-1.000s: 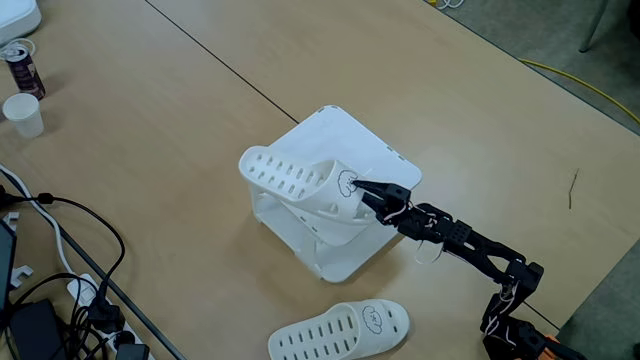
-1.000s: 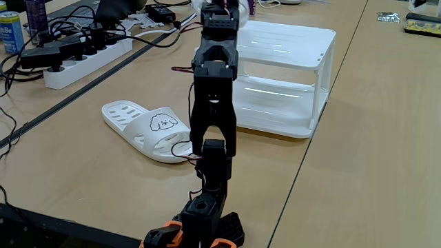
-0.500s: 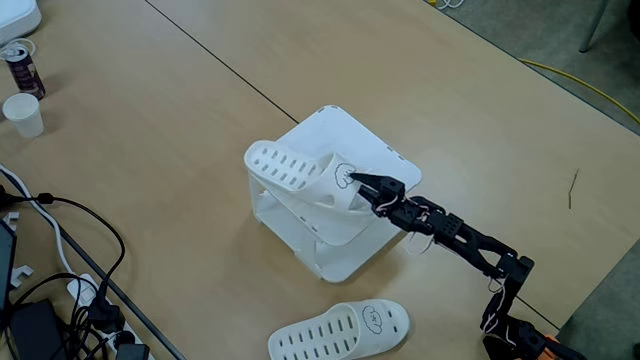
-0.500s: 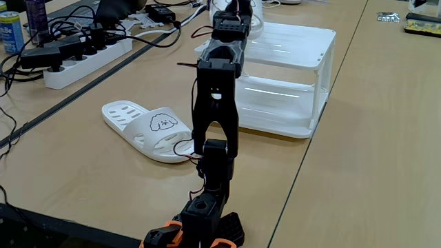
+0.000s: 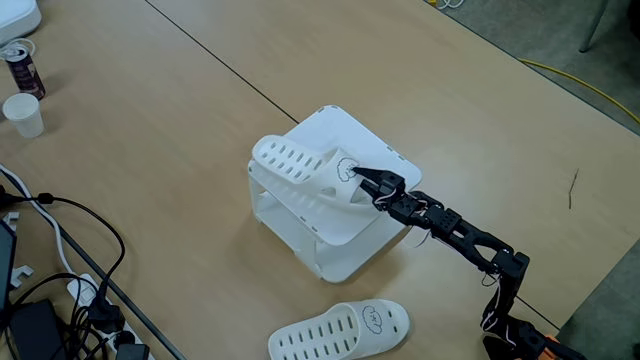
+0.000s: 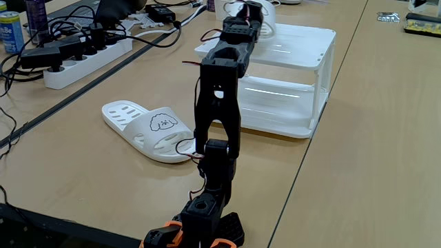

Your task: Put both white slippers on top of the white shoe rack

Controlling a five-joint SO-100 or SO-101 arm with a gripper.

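Gripper (image 5: pixel 362 180) is clamped on one white slipper (image 5: pixel 305 185), which now sits lower and further over the white shoe rack (image 5: pixel 380 150) than a second ago, apparently resting tilted on its top. The arm has stretched forward. Second slipper (image 6: pixel 148 129) lies unmoved on the table (image 5: pixel 150 120) beside the rack.

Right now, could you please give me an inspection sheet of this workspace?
Surface: tan table with a dark seam.
Job's things: one slipper tilted on the shoe rack, gripped; the other slipper on the table.
Clutter: can, paper cup, power strip.
Grippers: gripper shut on the tilted slipper's strap.
Cables: black and white tangle; yellow cable on the floor.
Surroundings: grey floor.
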